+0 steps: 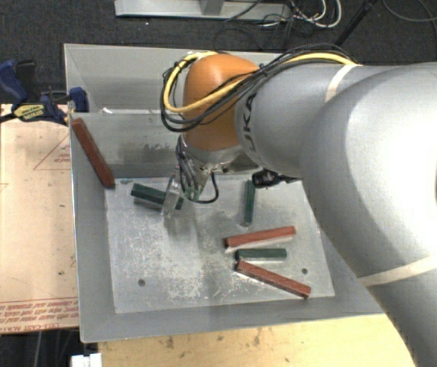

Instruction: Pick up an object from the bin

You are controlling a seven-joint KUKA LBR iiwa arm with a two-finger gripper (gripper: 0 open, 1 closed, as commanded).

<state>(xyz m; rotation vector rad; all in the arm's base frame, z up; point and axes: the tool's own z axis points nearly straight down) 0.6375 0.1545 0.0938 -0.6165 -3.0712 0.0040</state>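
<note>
- Position: your end effector [176, 201] hangs low over the left-centre floor of the bin [157, 270], at the right end of a short dark green block [147, 196]; contact is unclear.
- Grip state: you cannot tell whether it is released or clenched.
- Handling: the block looks rigid, light and smooth-sided, so expect no give, but it may skid on the metal floor.
- Hold: take it across its narrow width, near the middle.

Scuffed matt metal bin [165, 270], glossy orange cover [212, 90]
</note>
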